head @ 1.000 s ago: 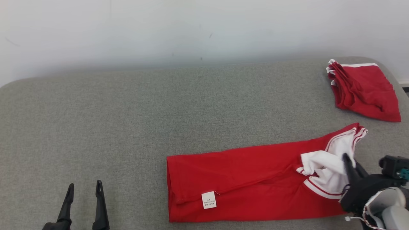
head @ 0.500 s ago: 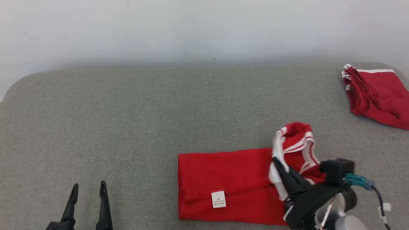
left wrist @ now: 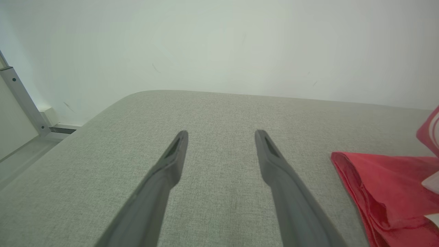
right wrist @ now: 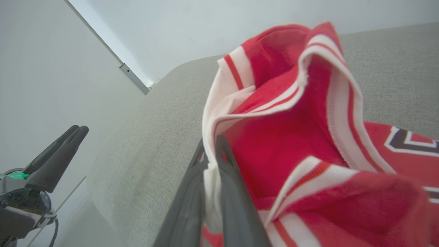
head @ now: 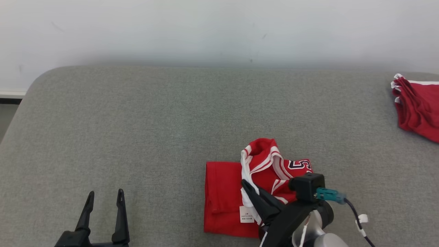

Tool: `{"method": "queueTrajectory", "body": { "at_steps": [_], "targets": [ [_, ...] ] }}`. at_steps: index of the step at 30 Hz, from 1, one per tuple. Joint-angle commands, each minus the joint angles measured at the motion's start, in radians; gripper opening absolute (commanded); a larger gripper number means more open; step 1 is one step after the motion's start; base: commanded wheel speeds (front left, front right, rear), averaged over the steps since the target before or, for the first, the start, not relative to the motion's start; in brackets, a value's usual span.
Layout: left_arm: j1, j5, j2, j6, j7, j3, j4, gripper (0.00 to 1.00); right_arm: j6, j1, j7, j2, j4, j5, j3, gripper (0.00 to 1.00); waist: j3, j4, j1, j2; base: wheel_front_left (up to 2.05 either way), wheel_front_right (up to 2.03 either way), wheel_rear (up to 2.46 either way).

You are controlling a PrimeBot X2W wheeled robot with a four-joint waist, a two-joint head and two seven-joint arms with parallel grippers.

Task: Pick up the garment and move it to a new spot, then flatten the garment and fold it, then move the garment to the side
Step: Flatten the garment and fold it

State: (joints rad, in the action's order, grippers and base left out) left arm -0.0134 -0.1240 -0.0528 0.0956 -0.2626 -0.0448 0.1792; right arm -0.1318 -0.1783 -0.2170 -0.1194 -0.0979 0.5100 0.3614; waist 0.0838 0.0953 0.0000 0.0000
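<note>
**Holdings at the fold, largest first**

1. Desk (head: 144, 123): grey fabric top, set against a pale wall.
2. Garment (head: 267, 164): red jersey with white trim, on the near right part of the desk. Its long axis runs left to right across the head view. The lower layer lies flat, and one trimmed end stands up over it, bunched. I judge the fold half made.
3. Second red garment (head: 416, 113): far right edge of the desk, well apart from the first. Not in use.
4. Right fingers (head: 245, 183): closed tight on the white trim of the raised end, cloth pinched between them in the right wrist view (right wrist: 211, 144). My arm enters from the bottom edge, fingers pointing up and left. This arm is the nearer one. The flat layer's free edge lies just left of my grip, so the coming move runs leftward along the long axis.
5. Left fingers (head: 105, 193): spread wide, holding nothing, well to the left of the garment, pointing away from me.
6. Care label (head: 246, 214): white, just beside my right fingers.
</note>
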Motion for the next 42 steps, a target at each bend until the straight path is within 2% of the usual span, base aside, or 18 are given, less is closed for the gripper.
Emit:
{"method": "queueTrajectory", "body": {
  "at_steps": [1, 7, 8, 9, 14, 19, 27, 35, 42],
  "targets": [
    [-0.015, -0.003, 0.002, -0.003, -0.003, 0.006, 0.005, 1.00, 0.003, -0.021, 0.011, 0.015, -0.036, -0.001, 0.019, 0.00, 0.007, 0.015, 0.0000, 0.0000, 0.00, 0.00, 0.00],
    [-0.032, -0.012, 0.003, 0.000, -0.003, 0.014, 0.019, 1.00, 0.003, -0.077, 0.056, 0.036, -0.166, -0.026, 0.055, 0.00, 0.014, 0.032, 0.0000, 0.0000, 0.00, 0.00, 0.00],
    [-0.033, -0.013, 0.003, 0.000, -0.003, 0.016, 0.021, 1.00, 0.003, -0.089, 0.070, 0.039, -0.185, -0.033, 0.065, 0.45, 0.014, 0.035, 0.0000, 0.0000, 0.00, 0.00, 0.00],
    [-0.033, -0.014, 0.003, 0.000, -0.003, 0.020, 0.023, 1.00, 0.003, -0.102, 0.083, 0.042, -0.201, -0.033, 0.069, 0.98, 0.015, 0.039, 0.0000, 0.0000, 0.00, 0.00, 0.00],
    [-0.030, -0.021, 0.003, -0.006, -0.003, 0.017, 0.024, 1.00, 0.003, -0.131, 0.149, 0.039, -0.228, -0.025, 0.086, 1.00, 0.014, 0.036, 0.0000, 0.0000, 0.00, 0.00, 0.00],
    [-0.014, -0.022, 0.003, -0.008, -0.003, 0.007, 0.022, 1.00, 0.003, -0.138, 0.213, 0.003, -0.173, -0.005, 0.063, 1.00, 0.005, 0.018, 0.0000, 0.0000, 0.00, 0.00, 0.00],
    [0.008, -0.015, 0.002, -0.014, -0.003, -0.016, 0.000, 1.00, 0.003, -0.048, 0.209, -0.070, -0.069, -0.009, -0.031, 1.00, -0.012, -0.003, 0.0000, 0.0000, 0.00, 0.00, 0.00],
    [0.008, -0.011, 0.003, -0.010, -0.003, -0.025, -0.008, 1.00, 0.003, -0.025, 0.166, -0.049, -0.066, -0.012, -0.064, 1.00, -0.003, 0.001, 0.0000, 0.0000, 0.00, 0.00, 0.00],
    [-0.009, -0.011, 0.003, -0.007, -0.003, -0.007, 0.000, 1.00, 0.003, -0.102, 0.153, -0.017, -0.186, -0.016, -0.049, 1.00, 0.007, 0.028, 0.0000, 0.0000, 0.00, 0.00, 0.00]
  ]
}}
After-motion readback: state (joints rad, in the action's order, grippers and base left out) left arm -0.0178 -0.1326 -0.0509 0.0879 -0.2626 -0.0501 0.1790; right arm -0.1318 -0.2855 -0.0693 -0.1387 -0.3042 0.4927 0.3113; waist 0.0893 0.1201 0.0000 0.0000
